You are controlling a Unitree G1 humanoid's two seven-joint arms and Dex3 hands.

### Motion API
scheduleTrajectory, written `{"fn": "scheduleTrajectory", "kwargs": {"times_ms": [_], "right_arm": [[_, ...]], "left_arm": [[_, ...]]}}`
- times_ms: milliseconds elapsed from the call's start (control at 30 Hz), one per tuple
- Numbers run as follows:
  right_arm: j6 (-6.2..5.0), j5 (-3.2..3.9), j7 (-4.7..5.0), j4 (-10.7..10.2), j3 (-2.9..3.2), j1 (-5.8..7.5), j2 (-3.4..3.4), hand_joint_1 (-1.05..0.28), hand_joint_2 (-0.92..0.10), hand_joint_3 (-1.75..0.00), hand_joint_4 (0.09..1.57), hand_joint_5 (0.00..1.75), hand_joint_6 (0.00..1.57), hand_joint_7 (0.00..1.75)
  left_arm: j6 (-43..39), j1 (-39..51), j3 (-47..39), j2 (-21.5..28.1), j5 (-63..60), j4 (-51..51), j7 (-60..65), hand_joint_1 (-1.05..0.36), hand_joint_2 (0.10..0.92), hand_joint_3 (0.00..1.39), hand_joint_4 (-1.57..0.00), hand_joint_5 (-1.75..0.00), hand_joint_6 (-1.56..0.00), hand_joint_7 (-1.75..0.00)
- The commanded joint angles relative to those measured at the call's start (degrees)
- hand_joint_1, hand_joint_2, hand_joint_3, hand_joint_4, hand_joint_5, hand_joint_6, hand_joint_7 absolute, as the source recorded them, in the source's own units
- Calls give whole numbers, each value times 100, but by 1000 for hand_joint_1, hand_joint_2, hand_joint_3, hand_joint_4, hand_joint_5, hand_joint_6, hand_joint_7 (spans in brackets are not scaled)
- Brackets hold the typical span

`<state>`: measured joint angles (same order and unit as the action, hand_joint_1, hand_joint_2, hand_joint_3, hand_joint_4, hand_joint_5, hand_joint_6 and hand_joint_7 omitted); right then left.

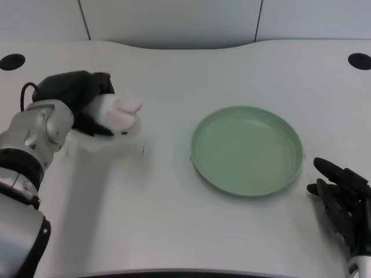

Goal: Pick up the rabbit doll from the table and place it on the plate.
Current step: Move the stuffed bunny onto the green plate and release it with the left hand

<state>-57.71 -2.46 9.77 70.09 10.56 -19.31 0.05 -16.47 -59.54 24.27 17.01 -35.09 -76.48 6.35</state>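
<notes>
While the green plate [247, 150] lies bare on the white desk [162, 220], the left hand [81, 98] grips the rabbit doll [120, 116], well left of the plate.

You look down from one camera at the robot's head or chest, facing forward over the white table [174, 231] toward the wall panels [174, 20] behind it, near enough that both forearms enter from the bottom corners and the plate [200, 159] sits mid-picture.

white-pink rabbit doll [120, 116] left of empty green plate [247, 150]
</notes>
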Motion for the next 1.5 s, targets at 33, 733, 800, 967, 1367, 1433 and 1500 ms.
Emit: {"fn": "scheduleTrajectory", "kwargs": {"times_ms": [33,733,800,967,1367,1433,1500], "right_arm": [[10,78,-41,82,62,-48,-60,-266,-921,-292,670,921,938,11],[96,-98,199,10,-110,-62,100,-267,-921,-266,691,881,959,15],[14,-72,100,94,-96,-90,62,-263,-921,-263,687,893,950,10],[-14,-137,80,124,-127,-93,24,-291,-921,-279,685,875,935,2],[185,30,-151,-100,-97,-16,127,-306,-921,-306,690,858,917,5],[185,13,-141,-111,-102,-8,119,-289,-921,-299,688,859,914,3],[189,80,-206,-114,-66,-11,142,-294,-921,-295,685,863,917,5]], "left_arm": [[-130,-295,-132,-3,146,76,-146,-156,667,510,-605,-1714,-572,-1745],[-567,-1028,512,-1714,-137,189,-467,-148,441,962,-923,-1746,-755,-1746],[-561,-996,604,-1881,-219,178,-386,-156,428,990,-945,-1746,-780,-1746],[-499,-936,705,-2195,-301,128,-348,-197,425,1016,-967,-1746,-808,-1746],[-206,-851,913,-2433,-419,12,-368,-301,660,551,-822,-1746,-690,-1746],[-140,-861,961,-2428,-460,4,-331,-407,763,228,-686,-1720,-539,-1708],[-45,-913,1049,-2421,-547,-17,-439,-555,829,68,-472,-1496,-433,-1373]]}}
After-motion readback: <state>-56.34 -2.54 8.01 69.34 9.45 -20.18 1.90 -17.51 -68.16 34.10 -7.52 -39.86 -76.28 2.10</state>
